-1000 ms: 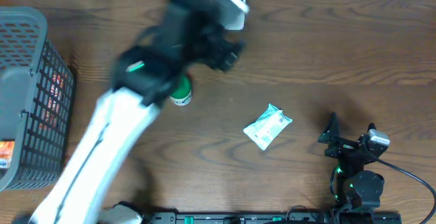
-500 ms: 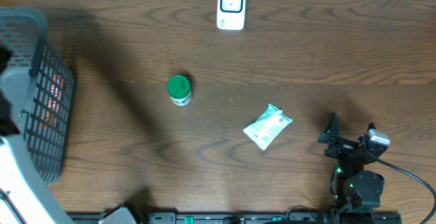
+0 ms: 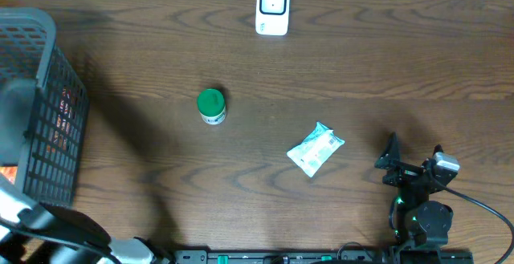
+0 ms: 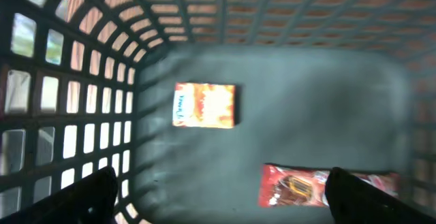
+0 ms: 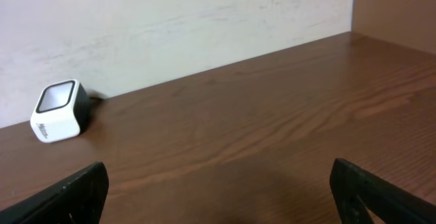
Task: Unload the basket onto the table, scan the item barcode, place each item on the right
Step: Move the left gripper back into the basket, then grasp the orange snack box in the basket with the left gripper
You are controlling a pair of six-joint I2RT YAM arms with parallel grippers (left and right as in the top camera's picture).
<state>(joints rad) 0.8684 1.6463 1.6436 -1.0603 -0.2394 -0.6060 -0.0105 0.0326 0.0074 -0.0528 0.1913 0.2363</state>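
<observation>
**A:** How did the left pincer (image 4: 219,186) stand?

**B:** Spread wide, with nothing between its fingers. It hung over the open mouth of the dark mesh basket (image 4: 82,108) and looked down at a slant to the floor of it.

**A:** And what lay under it?

**B:** An orange box (image 4: 205,105) lay flat in the upper left of the wrist frame. A red packet (image 4: 320,184) lay at the lower right, close to one finger. Neither was touched.

**A:** So which step was that?

**B:** I judged it to be the reach for an item, with no pick begun. The next move called for a descent inside the basket walls and a close on one item. After that, a carry to the barcode scanner (image 5: 60,112).

**A:** The other arm?

**B:** The right pincer (image 5: 219,169) was also spread and empty, low at the bottom right of the overhead frame. It faced the far edge of the table, to the right of the scanner, which stood at the top centre of the wooden surface (image 3: 361,63).

**A:** Anything else out there?

**B:** A green-capped bottle (image 3: 211,106) stood left of centre. A white and teal packet (image 3: 316,149) lay below and to its right, well apart from it.

**A:** Any writing?

**B:** The orange box had a white strip with lettering down one edge, too blurred to read. The red packet's print, the bottle's label and a small dark mark on the scanner's side were no clearer.
</observation>
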